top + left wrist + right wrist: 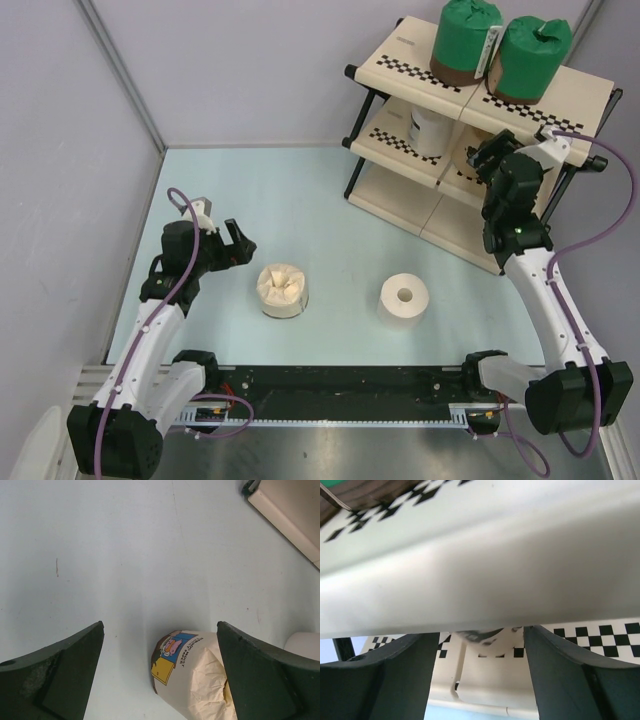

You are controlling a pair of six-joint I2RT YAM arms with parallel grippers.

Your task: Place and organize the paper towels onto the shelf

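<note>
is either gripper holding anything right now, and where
Nothing held. Left gripper open near the tan roll; right gripper open at the shelf.

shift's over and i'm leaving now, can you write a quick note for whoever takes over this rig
Left claw: open, beside the tan roll on the table, not gripping.
Right claw: open, empty, at the shelf's middle tier.
Done: two green rolls on the top tier, one white and one tan roll on the middle tier.
Left: tan roll and bare white roll, both on the table.
</note>
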